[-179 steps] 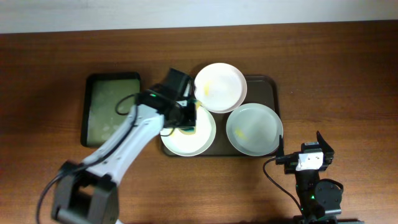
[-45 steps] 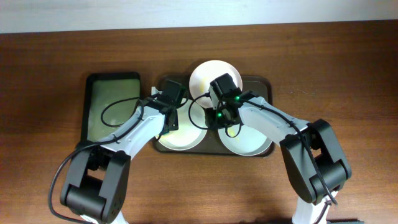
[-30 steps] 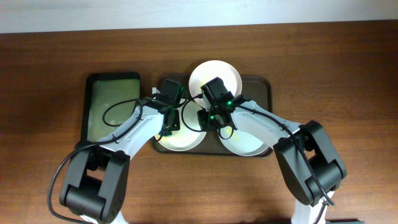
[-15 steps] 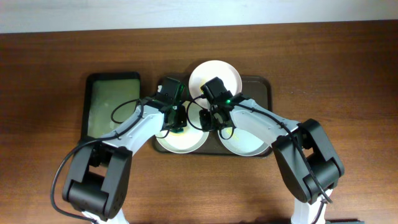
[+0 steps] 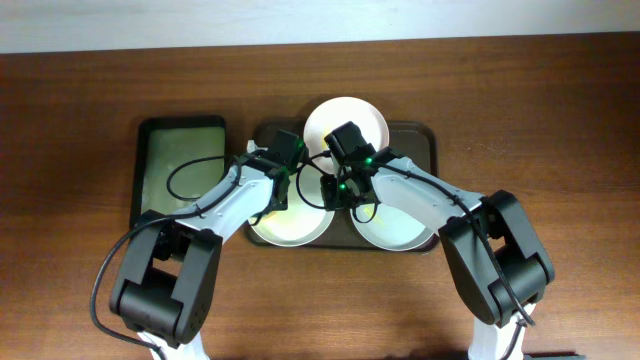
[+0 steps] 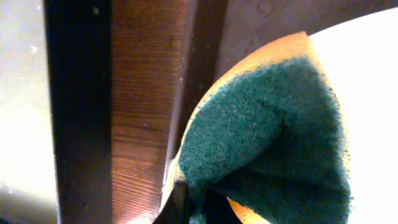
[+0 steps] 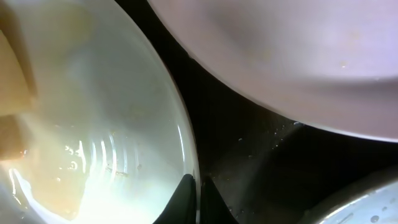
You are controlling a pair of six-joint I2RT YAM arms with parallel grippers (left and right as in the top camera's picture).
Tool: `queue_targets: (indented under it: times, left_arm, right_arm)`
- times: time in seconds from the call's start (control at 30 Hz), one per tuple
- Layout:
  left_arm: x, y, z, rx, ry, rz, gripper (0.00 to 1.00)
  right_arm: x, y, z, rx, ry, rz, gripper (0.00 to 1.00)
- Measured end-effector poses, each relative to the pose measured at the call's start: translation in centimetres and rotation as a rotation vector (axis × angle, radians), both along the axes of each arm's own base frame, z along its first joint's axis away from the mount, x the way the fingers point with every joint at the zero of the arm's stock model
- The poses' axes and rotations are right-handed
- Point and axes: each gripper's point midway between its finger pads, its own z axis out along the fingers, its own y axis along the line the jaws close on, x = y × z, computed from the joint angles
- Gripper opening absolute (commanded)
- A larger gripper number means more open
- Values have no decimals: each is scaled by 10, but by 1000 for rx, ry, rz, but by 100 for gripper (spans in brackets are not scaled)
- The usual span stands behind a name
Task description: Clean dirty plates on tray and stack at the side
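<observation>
Both arms reach inward, wrists nearly meeting. The left gripper [image 5: 282, 190] pinches a sponge [image 6: 267, 137]; the right gripper [image 7: 198, 188] clamps a plate [image 7: 93, 124] by its rim.

From overhead, looks straight down from high above the table [image 5: 540, 100], far enough off to take in the whole tray [image 5: 425, 145], the plates [image 5: 365, 118] on it and the black tray [image 5: 140, 180] to its left. From the left wrist, peers down at very close range over the tray's left rim, with the sponge [image 6: 267, 137] filling mid-frame and a strip of table beyond. From the right wrist, sits closer still, low over the tray's floor among the plates. Shares with the left wrist view the front-left plate [image 7: 112, 106], the sponge and part of the tray. Falls, like that view, within the overhead field.
</observation>
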Motion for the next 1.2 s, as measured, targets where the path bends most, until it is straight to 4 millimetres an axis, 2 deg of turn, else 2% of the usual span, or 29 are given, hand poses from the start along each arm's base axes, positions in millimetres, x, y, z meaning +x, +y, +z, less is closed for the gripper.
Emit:
queue_targets:
  times: [0.1,0.17,0.23,0.33,0.4,0.53,0.7,0.83,0.93,1.0,1.03,1.1,1.17,1.2]
  left_arm:
    - [1,-8,9,-55,-5,-5,0]
    - [2,-21,25,-176,-25,-10,0]
    - [1,-37,27,-286,-4,-23,0]
    - [-7,-57,23,-396,50,-48,0]
    - [-11,-67,13,-435,87,-59,0]
    - [-15,-77,-5,-462,146,-63,0]
    - [-13,-67,-8,-355,134,-62,0]
    - [-10,-26,-5,-146,97,-2,0]
    - [-5,-9,-1,-130,68,63,0]
    - [-1,-6,9,-165,32,78,0]
    - [2,-5,21,-191,-2,87,0]
    - [12,5,52,-224,-97,112,0]
    - [18,16,92,-274,-202,133,0]
    - [18,15,108,-313,-235,124,0]
  right_arm:
    - [-1,-4,-1,-14,6,-7,4]
    - [3,-12,-2,-30,5,-25,4]
    - [4,-14,-2,-33,3,-29,4]
    - [4,-14,-2,-36,0,-28,4]
    - [4,-14,-2,-35,0,-28,4]
    - [5,-15,-2,-39,-2,-28,4]
    - [5,-15,-2,-38,-1,-29,4]
    - [2,-10,-2,-22,5,-18,4]
    - [2,-7,-1,-8,6,-13,4]
    - [1,-7,0,-12,13,-11,4]
    - [2,-9,2,-22,15,-9,4]
    - [-1,-16,5,-58,31,-3,4]
    - [5,-17,15,-74,18,14,4]
    - [7,-16,22,-79,14,27,4]
